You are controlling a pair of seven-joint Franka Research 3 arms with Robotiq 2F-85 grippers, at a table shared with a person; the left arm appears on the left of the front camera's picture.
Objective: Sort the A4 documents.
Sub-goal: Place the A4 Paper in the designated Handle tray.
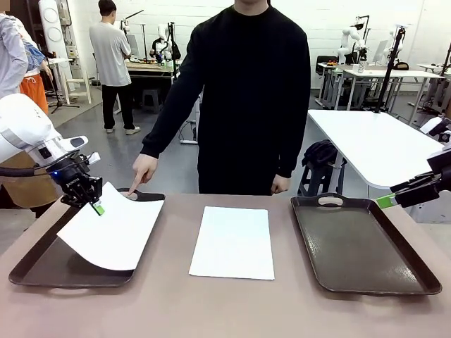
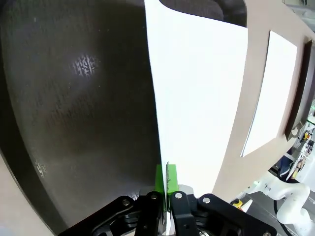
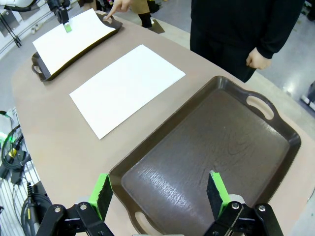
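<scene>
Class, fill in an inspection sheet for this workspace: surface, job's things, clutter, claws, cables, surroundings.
Surface: brown table with left tray and right tray, both dark.
Job's things: flat sheet on the table between the trays; slanting sheet over the left tray.
Clutter: nothing seen.
Claws: left claw shut on the slanting sheet's edge; right claw open, facing the right tray.
Cables: bundle off the table's edge.
Surroundings: person's hand pointing at the left tray's far handle; white tables behind.

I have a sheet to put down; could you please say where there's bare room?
The right tray is bare, right of the middle sheet. The left tray is crowded: the left gripper holds a second sheet over it and a hand points there.
</scene>
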